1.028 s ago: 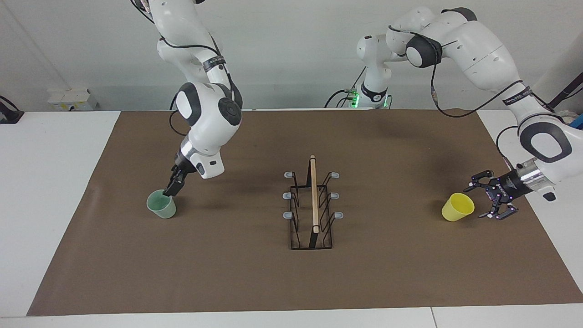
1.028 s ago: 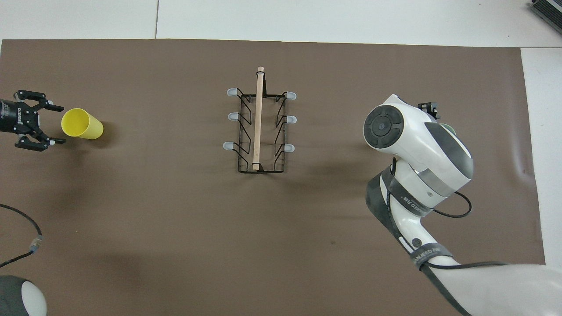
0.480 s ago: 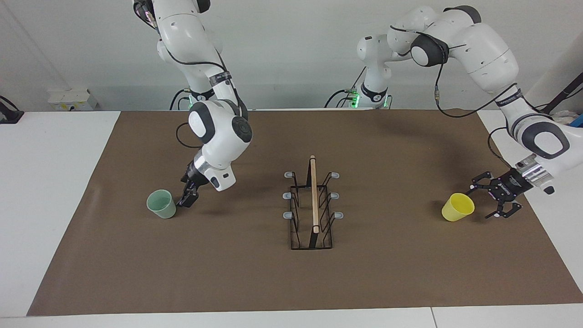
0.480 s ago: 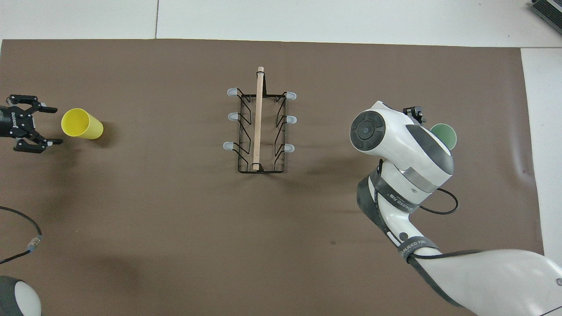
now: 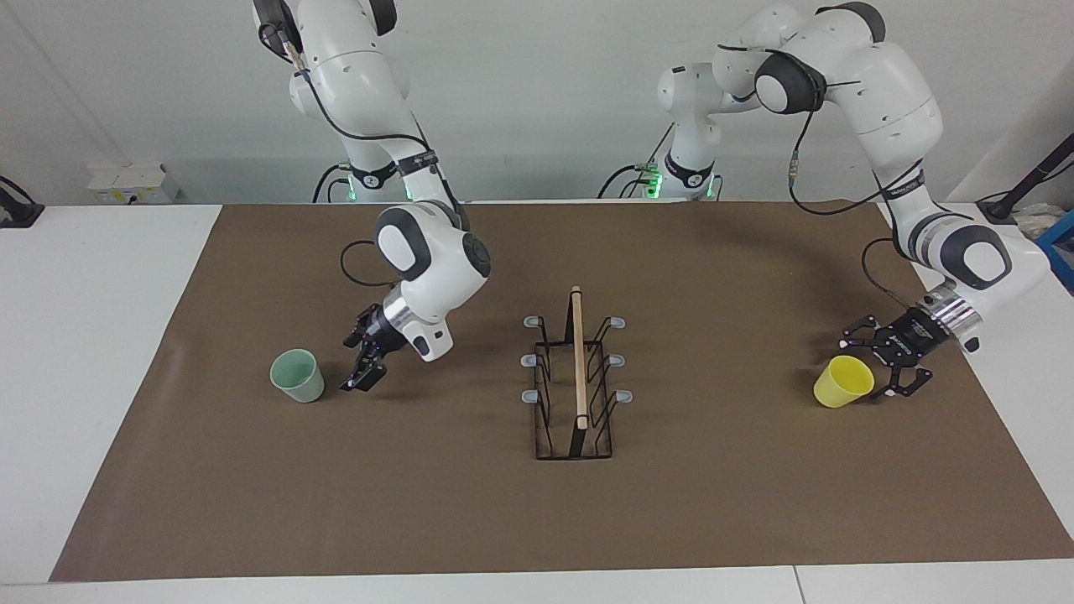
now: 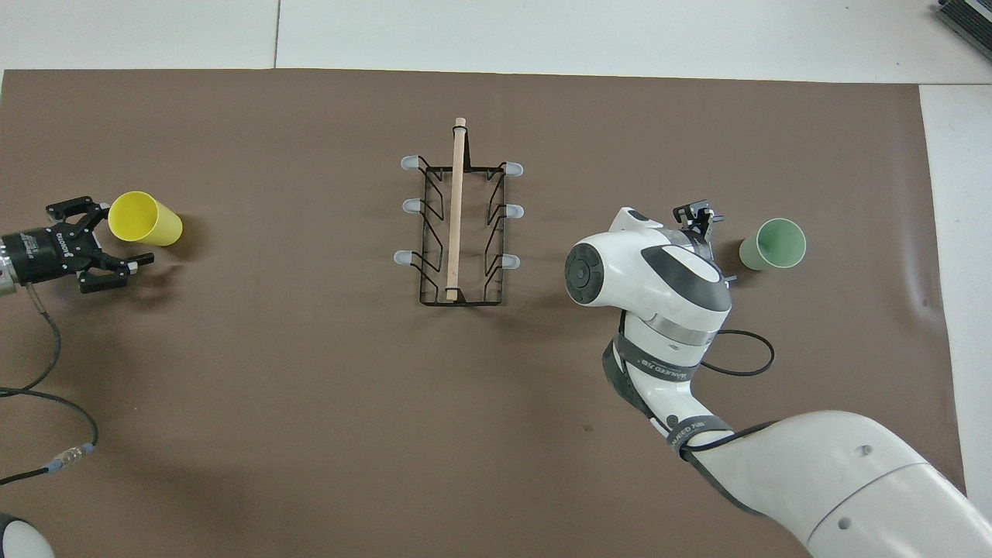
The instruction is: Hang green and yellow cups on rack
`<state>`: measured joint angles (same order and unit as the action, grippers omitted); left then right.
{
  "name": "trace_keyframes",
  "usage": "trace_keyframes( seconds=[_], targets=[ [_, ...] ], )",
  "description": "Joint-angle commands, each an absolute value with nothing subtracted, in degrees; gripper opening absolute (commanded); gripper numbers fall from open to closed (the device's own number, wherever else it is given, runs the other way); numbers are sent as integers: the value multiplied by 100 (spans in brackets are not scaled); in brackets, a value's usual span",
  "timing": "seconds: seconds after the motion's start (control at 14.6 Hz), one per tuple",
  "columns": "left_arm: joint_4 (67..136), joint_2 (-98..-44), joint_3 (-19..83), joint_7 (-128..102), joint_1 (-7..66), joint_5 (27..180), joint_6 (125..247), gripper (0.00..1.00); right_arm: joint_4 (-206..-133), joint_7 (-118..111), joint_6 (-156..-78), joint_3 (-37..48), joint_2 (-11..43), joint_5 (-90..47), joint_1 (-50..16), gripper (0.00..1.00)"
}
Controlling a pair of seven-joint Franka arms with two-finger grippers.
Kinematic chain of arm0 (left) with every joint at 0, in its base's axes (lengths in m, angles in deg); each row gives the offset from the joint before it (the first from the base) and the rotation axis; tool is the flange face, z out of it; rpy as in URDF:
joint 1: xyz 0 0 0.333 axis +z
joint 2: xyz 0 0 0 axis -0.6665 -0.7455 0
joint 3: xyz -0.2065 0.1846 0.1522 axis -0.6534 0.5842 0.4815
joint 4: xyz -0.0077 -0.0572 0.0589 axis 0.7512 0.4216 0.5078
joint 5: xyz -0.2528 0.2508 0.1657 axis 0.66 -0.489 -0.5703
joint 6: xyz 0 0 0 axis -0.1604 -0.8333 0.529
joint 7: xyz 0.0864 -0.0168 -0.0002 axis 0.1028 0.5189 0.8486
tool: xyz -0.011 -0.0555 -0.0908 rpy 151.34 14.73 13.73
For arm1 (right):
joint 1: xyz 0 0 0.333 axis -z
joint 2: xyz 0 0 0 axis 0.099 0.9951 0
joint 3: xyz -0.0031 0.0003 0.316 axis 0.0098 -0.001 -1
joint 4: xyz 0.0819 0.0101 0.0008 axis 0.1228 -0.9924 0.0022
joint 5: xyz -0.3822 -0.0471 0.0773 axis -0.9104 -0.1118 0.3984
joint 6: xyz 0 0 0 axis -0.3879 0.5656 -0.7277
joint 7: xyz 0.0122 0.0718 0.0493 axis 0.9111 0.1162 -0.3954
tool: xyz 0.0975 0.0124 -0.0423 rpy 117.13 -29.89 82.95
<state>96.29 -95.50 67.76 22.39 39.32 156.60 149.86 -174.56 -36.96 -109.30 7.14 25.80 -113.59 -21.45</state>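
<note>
Brown mat point(image 5: 470, 503) carries rack point(image 5: 577, 382) mid-table; right gripper point(image 5: 362, 356), fingers apart, beside green cup point(image 5: 298, 376); left gripper point(image 5: 891, 362), fingers apart, beside yellow cup point(image 5: 842, 382).

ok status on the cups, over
Right gripper open beside green cup, not touching. Left gripper open beside yellow cup. Both cups on the mat, rack bare, nothing in the way.
</note>
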Motion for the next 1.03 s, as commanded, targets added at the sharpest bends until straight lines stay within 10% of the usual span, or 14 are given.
trace_keyframes(
  seconds=[0.0,0.62,0.75,0.82,0.96],
  targets=[
    [10397,-9136,6793,1769,3636,16245,15549,100,-17802,-3560,-11008,702,2570,-12055,-2071,100],
    [10091,-9145,6766,1136,3117,16538,16386,95,-18366,-2892,-11210,702,2526,-12998,-1781,100],
    [9801,-9224,6766,1424,3090,16354,16430,63,-18436,-2883,-11210,702,2508,-13015,-1781,100],
    [9626,-9242,6775,1461,3055,15883,16457,1,-18489,-2813,-11210,702,2500,-13067,-1781,100],
    [9073,-9268,6688,1469,3055,15028,16545,0,-18743,-2542,-11228,702,2438,-13444,-1755,100]
  ],
)
